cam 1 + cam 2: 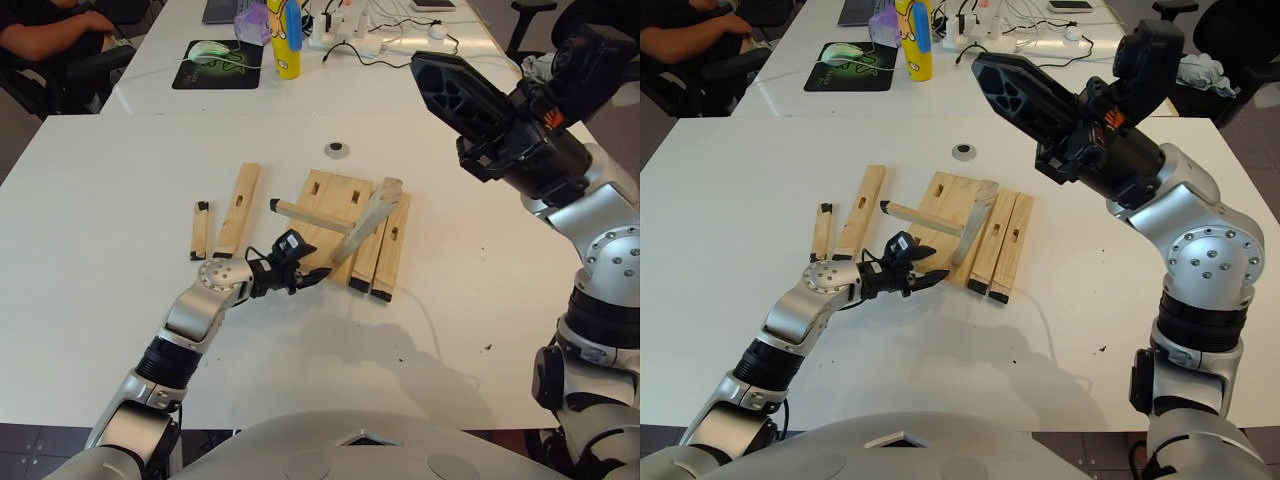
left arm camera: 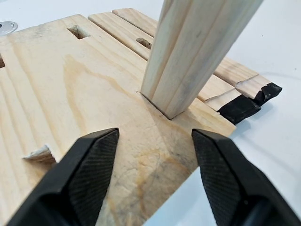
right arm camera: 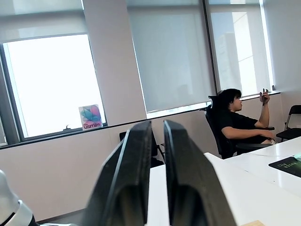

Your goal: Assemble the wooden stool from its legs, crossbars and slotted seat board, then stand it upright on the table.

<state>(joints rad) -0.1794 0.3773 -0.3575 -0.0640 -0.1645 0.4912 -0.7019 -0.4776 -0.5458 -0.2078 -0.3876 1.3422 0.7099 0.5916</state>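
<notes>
Early days, I judge: the slotted seat board (image 1: 322,192) lies flat mid-tabletop (image 1: 120,200) with one leg (image 2: 197,52) leaning from a slot, a crossbar (image 1: 308,213) joined to that leg and loose pieces (image 1: 238,208) alongside, so most joining and the standing-up remain. My right tool (image 3: 155,125) hangs high, its fingers almost touching, empty. The left wrist view shows up close what the head views leave small: my left tool (image 2: 155,150) gapes empty, straddling the board's corner.
</notes>
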